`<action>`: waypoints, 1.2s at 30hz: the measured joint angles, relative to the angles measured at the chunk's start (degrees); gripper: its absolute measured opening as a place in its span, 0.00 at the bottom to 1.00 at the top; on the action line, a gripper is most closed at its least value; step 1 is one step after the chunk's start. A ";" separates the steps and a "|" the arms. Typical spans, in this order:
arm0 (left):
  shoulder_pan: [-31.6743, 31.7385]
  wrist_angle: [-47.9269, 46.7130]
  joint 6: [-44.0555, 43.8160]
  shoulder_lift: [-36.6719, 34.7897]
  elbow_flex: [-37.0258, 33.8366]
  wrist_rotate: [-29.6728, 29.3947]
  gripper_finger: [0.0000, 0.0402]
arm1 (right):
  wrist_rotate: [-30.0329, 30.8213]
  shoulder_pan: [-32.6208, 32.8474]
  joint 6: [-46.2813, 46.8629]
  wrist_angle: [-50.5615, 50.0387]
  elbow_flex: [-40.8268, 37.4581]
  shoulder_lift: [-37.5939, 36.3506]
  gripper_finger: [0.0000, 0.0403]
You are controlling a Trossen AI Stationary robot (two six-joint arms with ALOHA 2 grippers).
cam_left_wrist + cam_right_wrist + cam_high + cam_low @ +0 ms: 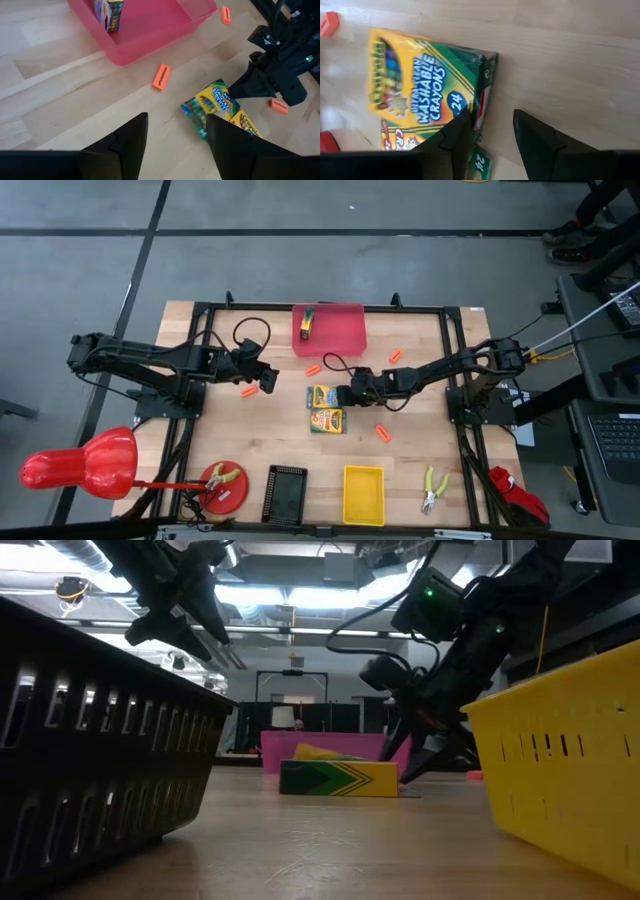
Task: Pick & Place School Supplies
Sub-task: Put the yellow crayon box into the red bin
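The right end effector (343, 395), fingers spread, sits low at the edge of the upper of two flat green-and-yellow crayon boxes (321, 396) mid-worktop, partly hiding it. The left end effector (272, 376) hovers spread. A third box (307, 321) stands in the pink tray (345, 330).

Bright ceiling lights (300, 590) (low view backlit), wrist views blurred

green-yellow crayon boxes (324, 408), pink tray (345, 330)

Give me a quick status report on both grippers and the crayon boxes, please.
Right gripper open, low beside the upper crayon box. Left gripper open, hovering apart. Second crayon box flat on table; another crayon box in pink bin. Nothing blocking.
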 joint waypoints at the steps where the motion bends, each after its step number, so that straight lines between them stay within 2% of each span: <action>1: 0.00 0.01 -0.01 0.00 0.00 -0.01 0.49 | 0.02 0.03 0.00 -0.37 0.00 -0.10 0.37; 11: 0.02 0.17 0.44 -0.02 0.00 0.40 0.49 | 3.38 -0.15 -2.13 -13.26 -0.39 -5.43 0.37; 25: 0.00 2.83 2.10 0.24 0.00 5.50 0.49 | 4.94 -0.12 -3.48 -13.59 -0.28 -6.06 0.37; 31: 0.00 5.42 2.14 3.56 0.00 7.89 0.49 | 7.61 0.23 -4.40 -15.78 -0.18 -8.19 0.37; 36: 0.00 8.93 2.12 7.80 0.00 9.78 0.49 | 12.10 0.27 -4.56 -24.96 -0.20 -14.39 0.37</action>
